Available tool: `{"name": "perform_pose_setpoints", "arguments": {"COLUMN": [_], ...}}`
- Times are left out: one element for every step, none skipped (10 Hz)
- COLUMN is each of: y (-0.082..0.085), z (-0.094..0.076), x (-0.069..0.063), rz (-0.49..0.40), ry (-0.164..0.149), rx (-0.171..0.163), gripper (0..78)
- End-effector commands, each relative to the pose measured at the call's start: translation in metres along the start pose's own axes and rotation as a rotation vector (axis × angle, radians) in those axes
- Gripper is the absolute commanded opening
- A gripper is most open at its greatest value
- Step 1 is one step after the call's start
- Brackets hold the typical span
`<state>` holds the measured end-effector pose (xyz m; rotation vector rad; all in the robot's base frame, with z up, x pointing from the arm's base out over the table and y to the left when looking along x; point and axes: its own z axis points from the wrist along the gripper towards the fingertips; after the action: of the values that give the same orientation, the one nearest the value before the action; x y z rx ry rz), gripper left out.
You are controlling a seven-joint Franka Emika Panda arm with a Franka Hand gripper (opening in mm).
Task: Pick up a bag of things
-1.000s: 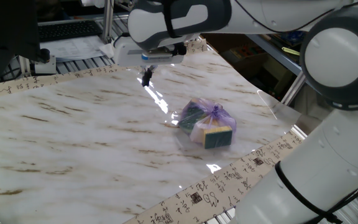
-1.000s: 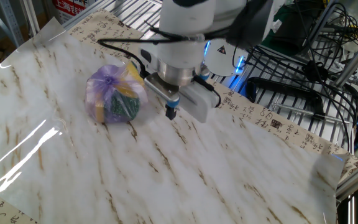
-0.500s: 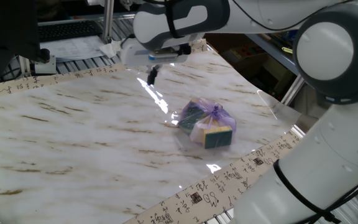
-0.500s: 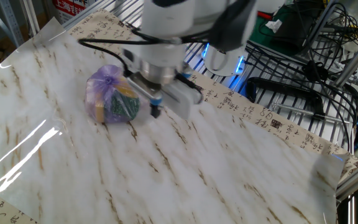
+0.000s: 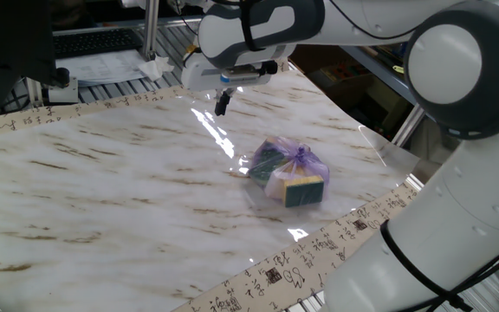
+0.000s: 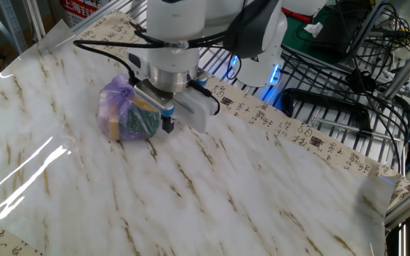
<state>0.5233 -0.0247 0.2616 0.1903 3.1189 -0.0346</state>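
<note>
The bag [image 5: 289, 173] sits on the worktop [image 5: 102, 191]. The end effector [image 5: 223, 104] hovers beside it, fingers seemingly together and empty. Center over the knot, open wide, descend gently.

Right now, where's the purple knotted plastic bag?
The purple-tinted knotted plastic bag sits on the marble-patterned table, near its patterned border in one fixed view; in the other, the pincer hangs just right of it.
</note>
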Motion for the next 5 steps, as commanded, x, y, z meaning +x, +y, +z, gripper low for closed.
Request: {"name": "perform_pose_setpoints", "arguments": {"y": [-0.0004,-0.0004,-0.0004,-0.0004,-0.0004], "z": [-0.0010,-0.0010,-0.0010,-0.0010,-0.0010], "x": [-0.0007,-0.0007,-0.0007,-0.0007,-0.0007], "rz": [0.052,0.070,0.080,0.120,0.147], "ry": [0.024,0.052,0.063,0.086,0.094], "rx": [0.002,0.009,0.011,0.014,0.014], "gripper": [0.0,0.0,0.0,0.0,0.0]}}
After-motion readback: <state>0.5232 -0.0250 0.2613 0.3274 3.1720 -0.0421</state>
